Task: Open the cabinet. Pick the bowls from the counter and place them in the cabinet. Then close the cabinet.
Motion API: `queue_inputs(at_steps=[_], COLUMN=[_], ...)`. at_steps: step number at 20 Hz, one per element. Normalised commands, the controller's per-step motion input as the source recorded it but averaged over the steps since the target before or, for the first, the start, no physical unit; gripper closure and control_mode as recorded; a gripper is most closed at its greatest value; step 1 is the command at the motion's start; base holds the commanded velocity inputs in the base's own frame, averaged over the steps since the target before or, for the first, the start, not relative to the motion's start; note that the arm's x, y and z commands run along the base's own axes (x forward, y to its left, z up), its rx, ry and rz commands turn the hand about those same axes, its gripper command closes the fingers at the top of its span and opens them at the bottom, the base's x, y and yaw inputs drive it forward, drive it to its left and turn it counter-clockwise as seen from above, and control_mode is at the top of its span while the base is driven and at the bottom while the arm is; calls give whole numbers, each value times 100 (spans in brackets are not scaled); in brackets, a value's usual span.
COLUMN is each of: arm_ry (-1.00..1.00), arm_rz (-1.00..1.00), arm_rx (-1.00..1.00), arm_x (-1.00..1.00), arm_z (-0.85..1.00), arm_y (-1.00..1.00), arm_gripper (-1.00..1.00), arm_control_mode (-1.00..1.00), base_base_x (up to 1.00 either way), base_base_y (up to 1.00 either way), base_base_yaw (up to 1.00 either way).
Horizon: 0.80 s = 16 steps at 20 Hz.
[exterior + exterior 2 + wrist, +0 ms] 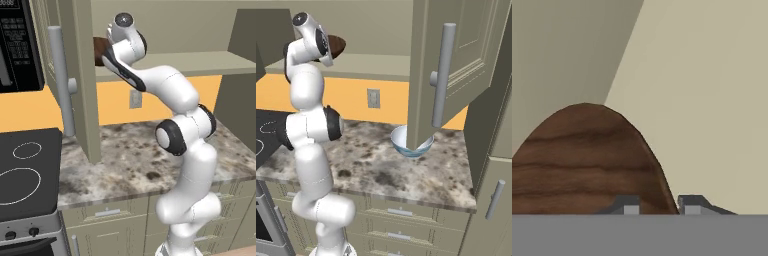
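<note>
The cabinet stands open, its left door (82,75) and right door (456,65) swung out towards me. My arm reaches up to the cabinet's bottom shelf (371,65). The dark-brown wood-grain bowl (587,160) is at my gripper (658,205), which is open around its rim, one fingertip inside and one outside. This brown bowl (100,50) pokes out from behind my hand, just above the shelf (200,62), and shows as the brown bowl (336,45) from the other side. The white and light-blue bowl (411,142) sits on the counter (396,170), partly behind the right door.
A black stove top (25,170) adjoins the counter (130,160) on the left, with a black microwave (17,45) above it. The long bar handles (62,80) (441,75) stick out from the open doors. Low drawers (401,212) run under the counter.
</note>
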Motion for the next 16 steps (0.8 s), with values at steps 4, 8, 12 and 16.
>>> queue_inputs(at_steps=[4, 8, 12, 16], arm_ry=[0, 0, -4, -28], arm_rz=[1, 1, 0, 0], arm_rx=[0, 0, 4, 10], arm_x=[33, 30, 13, -41], arm_z=[-12, -27, -52, -61], arm_y=[8, 14, 19, 0], arm_gripper=[100, -100, -100, -100], arm_control_mode=[-100, -100, -100, -100], base_base_x=[0, 0, 0, 0], base_base_y=[0, 0, 0, 0], base_base_yaw=[0, 0, 0, 0])
